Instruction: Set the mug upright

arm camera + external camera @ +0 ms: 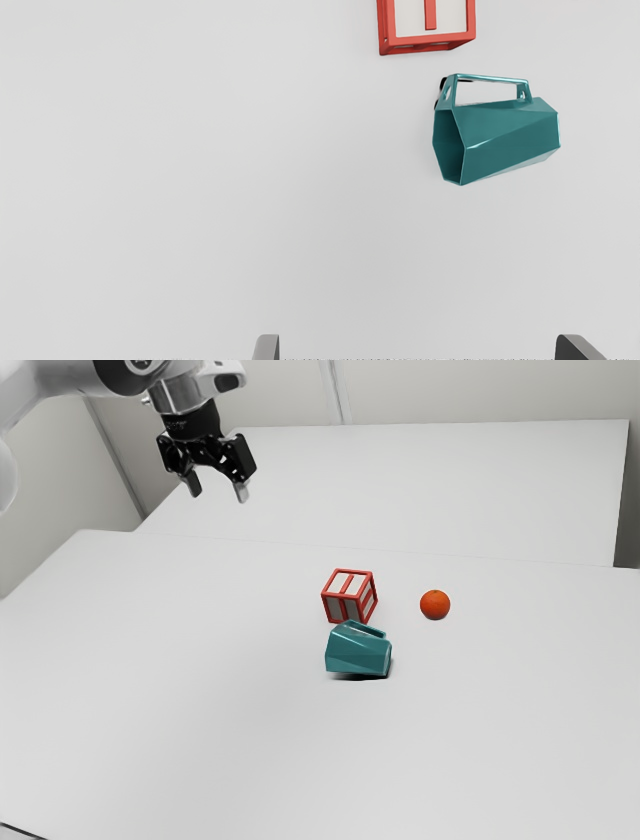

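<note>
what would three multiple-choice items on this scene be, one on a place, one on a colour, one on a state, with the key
1. In the exterior view, relative to the red-and-white cube, where is the orange ball?
A) On top of it
B) To its right
C) To its left

2. What colour is the mug?
A) Yellow
B) Purple
C) Teal

3. How does the mug rest?
A) On its side
B) Upright
C) Upside down

Key:
1. B: the exterior view shows a gap, with the ball right of the cube.
2. C: its walls and handle are teal in both views.
3. A: in the wrist view its mouth faces sideways.
</note>
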Robot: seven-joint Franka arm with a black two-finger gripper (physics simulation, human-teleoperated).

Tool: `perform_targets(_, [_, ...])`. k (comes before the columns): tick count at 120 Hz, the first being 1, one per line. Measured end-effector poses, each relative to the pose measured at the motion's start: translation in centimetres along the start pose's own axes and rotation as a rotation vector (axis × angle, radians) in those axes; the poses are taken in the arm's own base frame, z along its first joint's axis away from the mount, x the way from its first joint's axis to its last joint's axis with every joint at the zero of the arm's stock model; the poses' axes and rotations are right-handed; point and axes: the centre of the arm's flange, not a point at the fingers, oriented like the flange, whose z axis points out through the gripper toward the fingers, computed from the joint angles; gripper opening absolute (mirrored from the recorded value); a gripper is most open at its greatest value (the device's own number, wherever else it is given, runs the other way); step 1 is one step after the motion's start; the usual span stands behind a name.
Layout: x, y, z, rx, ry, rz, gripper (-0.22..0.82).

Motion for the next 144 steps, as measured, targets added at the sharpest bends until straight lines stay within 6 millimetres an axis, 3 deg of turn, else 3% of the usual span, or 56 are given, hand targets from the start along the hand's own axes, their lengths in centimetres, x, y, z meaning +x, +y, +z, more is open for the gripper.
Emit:
perform_targets(29, [-0.6, -0.2, -0.2, -0.001, -0.005, -0.003, 0.6])
perform_targets(48, [-2.2, 0.2, 2.4, -0.027, -0.067, -0.011, 0.6])
perform_targets(86, [-4.0, 2.1, 11.3, -0.284, -0.107, -0.031, 0.6])
perform_targets(108, [-3.8, 0.1, 17.2, -0.436, -0.082, -0.077, 0.6])
perform_targets(130, [-2.3, -2.5, 22.3, -0.562, -0.042, -0.105, 0.6])
perform_targets(144, [-1.2, -2.3, 25.8, -0.617, -0.031, -0.084, 0.6])
